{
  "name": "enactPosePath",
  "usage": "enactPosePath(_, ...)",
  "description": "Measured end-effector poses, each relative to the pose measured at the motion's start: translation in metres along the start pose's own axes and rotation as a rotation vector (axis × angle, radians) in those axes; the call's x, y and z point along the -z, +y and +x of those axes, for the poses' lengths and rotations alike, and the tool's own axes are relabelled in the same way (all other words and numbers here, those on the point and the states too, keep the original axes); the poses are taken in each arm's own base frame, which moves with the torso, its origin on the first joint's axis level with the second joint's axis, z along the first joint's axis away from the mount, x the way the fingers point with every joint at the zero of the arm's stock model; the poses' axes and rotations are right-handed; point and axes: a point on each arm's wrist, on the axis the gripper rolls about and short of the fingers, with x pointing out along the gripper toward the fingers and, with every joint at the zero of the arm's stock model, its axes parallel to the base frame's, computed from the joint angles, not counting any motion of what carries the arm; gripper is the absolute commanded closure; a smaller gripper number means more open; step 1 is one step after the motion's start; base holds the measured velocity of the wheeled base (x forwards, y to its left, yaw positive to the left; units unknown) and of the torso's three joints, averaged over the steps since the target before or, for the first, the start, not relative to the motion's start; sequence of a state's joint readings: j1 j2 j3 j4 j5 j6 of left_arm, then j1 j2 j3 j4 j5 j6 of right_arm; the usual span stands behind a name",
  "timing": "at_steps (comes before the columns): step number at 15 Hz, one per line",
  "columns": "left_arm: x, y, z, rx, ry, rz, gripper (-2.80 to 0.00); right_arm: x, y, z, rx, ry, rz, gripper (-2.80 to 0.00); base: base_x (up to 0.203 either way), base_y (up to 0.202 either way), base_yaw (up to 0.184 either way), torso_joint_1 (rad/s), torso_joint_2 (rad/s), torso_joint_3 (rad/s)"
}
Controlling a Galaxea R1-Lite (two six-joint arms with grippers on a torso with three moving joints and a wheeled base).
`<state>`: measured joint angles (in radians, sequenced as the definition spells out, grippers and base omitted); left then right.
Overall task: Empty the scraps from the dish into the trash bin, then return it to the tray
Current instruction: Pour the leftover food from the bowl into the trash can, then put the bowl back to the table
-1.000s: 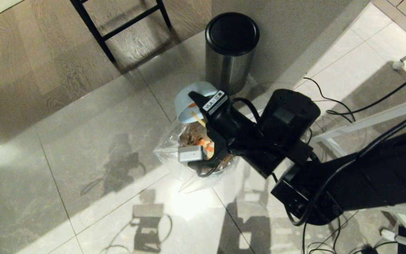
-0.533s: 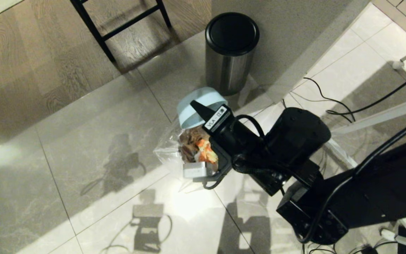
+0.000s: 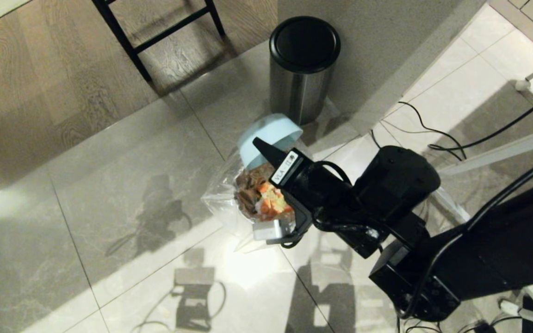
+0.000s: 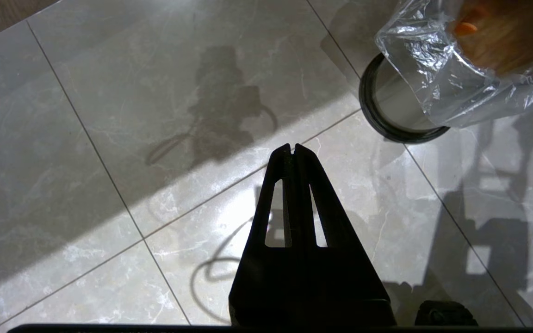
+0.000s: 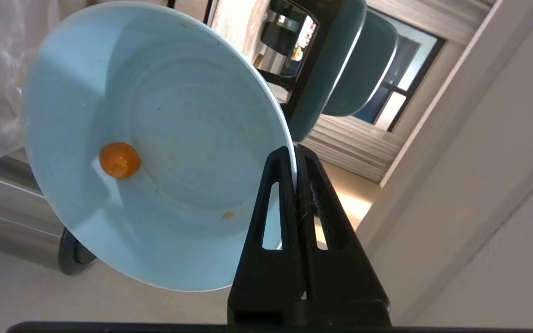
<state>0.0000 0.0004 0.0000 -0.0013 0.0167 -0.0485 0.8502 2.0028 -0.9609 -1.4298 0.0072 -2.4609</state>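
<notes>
Over the small shiny steel trash bin (image 3: 248,210) w/ its crinkly clear bag, the right gripper (image 5: 295,159) was clamped on the rim of the small round pale-blue dish (image 5: 155,143), tipped steeply, mouth toward the bin. Most scraps (image 3: 266,201) lay in the bag; one orange carrot slice (image 5: 119,160) & a tiny fleck clung inside the dish. Step in hand: emptying, nearly done. Next likely calls for more tilt or a shake, then carrying the dish to the tray, not in view. Left gripper (image 4: 293,149), fingers together, hung idle over the floor tiles (image 4: 109,115), left of the bin.

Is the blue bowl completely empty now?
No, one orange carrot slice clings inside the tipped bowl held by the right gripper.
</notes>
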Motion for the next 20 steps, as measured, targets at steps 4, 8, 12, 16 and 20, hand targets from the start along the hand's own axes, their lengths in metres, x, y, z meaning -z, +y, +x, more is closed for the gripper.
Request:
enactPosePath(4, 0.0, 0.0, 0.0, 0.0, 0.0, 0.0, 0.0, 0.003, 0.005, 0.0, 0.025, -0.005, -0.021, 0.0, 0.0, 0.0, 0.0, 0.0, 0.0, 0.0)
enactPosePath(8, 0.0, 0.0, 0.0, 0.0, 0.0, 0.0, 0.0, 0.006, 0.008, -0.001, 0.054, 0.039, -0.042, 0.0, 0.0, 0.0, 0.0, 0.0, 0.0, 0.0)
enactPosePath(12, 0.0, 0.0, 0.0, 0.0, 0.0, 0.0, 0.0, 0.009, 0.007, -0.001, 0.033, 0.068, 0.016, 0.0, 0.0, 0.0, 0.0, 0.0, 0.0, 0.0)
enactPosePath(16, 0.0, 0.0, 0.0, 0.0, 0.0, 0.0, 0.0, 0.016, 0.008, 0.003, -0.027, 0.125, 0.072, 0.0, 0.0, 0.0, 0.0, 0.0, 0.0, 0.0)
enactPosePath(20, 0.0, 0.0, 0.0, 0.0, 0.0, 0.0, 0.0, 0.017, 0.009, 0.0, -0.029, 0.122, 0.095, 0.0, 0.0, 0.0, 0.0, 0.0, 0.0, 0.0)
